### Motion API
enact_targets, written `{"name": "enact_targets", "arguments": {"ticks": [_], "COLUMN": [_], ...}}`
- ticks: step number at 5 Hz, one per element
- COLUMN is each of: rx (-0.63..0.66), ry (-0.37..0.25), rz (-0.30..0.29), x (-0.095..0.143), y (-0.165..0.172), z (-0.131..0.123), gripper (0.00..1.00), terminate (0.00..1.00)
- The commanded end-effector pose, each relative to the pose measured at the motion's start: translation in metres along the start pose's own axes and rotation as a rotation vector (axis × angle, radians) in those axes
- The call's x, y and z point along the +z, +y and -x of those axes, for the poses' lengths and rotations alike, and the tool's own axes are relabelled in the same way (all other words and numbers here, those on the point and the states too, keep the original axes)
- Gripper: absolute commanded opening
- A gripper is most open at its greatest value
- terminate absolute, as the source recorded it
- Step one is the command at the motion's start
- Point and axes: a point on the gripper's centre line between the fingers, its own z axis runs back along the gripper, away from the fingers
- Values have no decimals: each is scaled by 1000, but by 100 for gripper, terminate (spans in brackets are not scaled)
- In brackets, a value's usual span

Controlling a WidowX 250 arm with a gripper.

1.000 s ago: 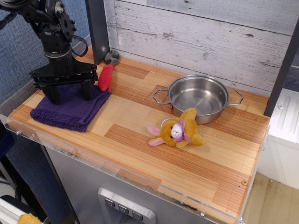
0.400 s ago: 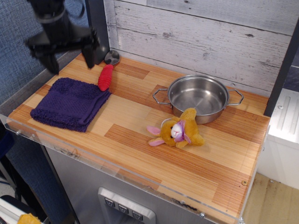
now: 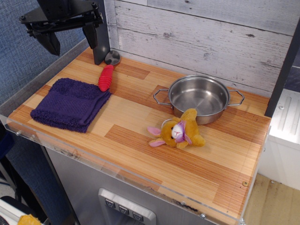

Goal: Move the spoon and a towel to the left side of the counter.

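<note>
The dark purple towel (image 3: 70, 104) lies flat at the counter's (image 3: 140, 117) left end, near the front rim. Just behind its right corner lies the spoon (image 3: 107, 74), red ribbed handle toward the towel, silver bowl by the dark post. My gripper (image 3: 70, 42) hangs high above the towel at the upper left, open, its two black fingers (image 3: 90, 36) spread wide with nothing between them. It touches neither the towel nor the spoon.
A steel pot (image 3: 200, 97) with two handles stands at the right rear. A yellow-brown plush bunny (image 3: 178, 131) lies just in front of it. A dark vertical post (image 3: 98, 33) rises at the back left. A whitewashed plank wall (image 3: 211, 37) backs the counter.
My gripper has risen from resting on the towel to well above it, staying open. The towel and the spoon have stayed where they were.
</note>
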Motion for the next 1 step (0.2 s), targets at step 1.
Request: {"name": "enact_targets", "arguments": {"ticks": [1], "rx": [-7], "ry": [-36], "rz": [4], "x": [11], "y": [1], "z": [-4], "gripper": [100], "terminate": [100]}}
